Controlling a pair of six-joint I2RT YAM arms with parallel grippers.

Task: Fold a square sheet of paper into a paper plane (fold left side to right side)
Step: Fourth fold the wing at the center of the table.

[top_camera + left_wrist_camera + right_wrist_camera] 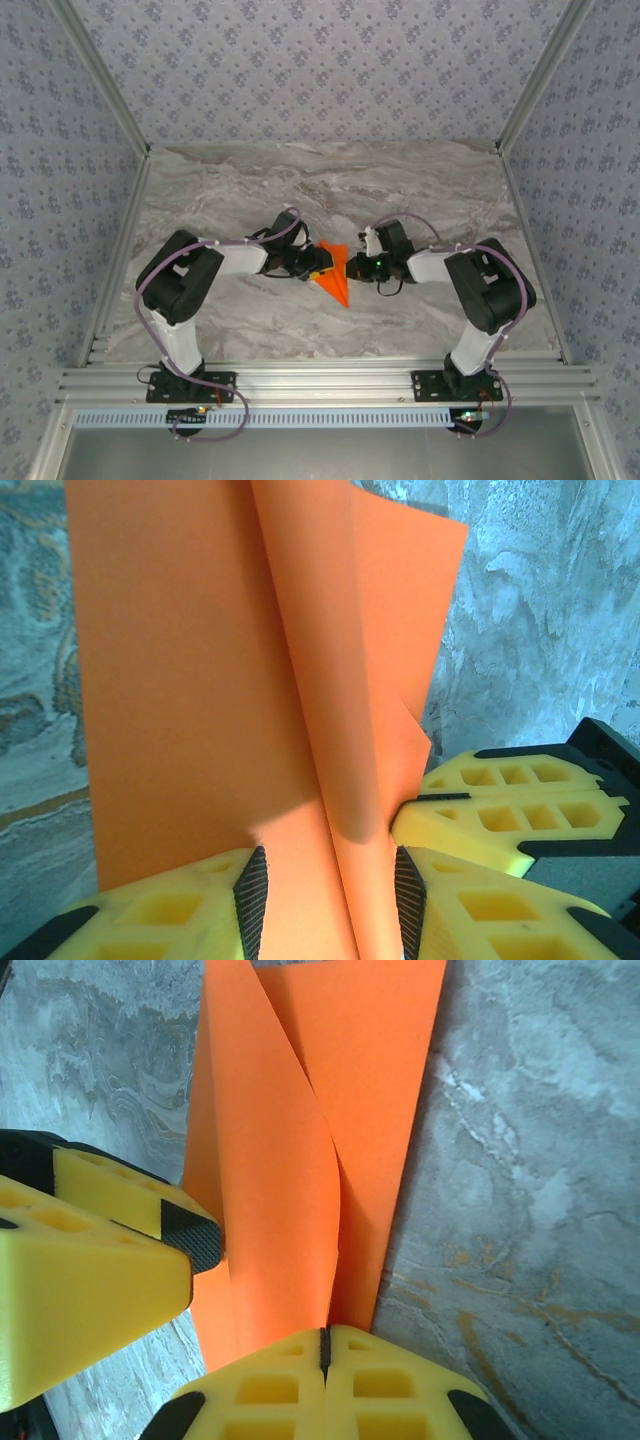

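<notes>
Paper plane [336, 272], half-made: right gripper [324, 1342] is pinching its edge, half-spread left gripper [328, 898] is straddling the raised flap; side-over fold seemingly proceeding, crease-flattening likely coming next.

The bright orange paper [335, 272], partly folded into a pointed wedge with a raised centre crease, sits mid-tabletop [320, 190], tip toward the near edge.
</notes>
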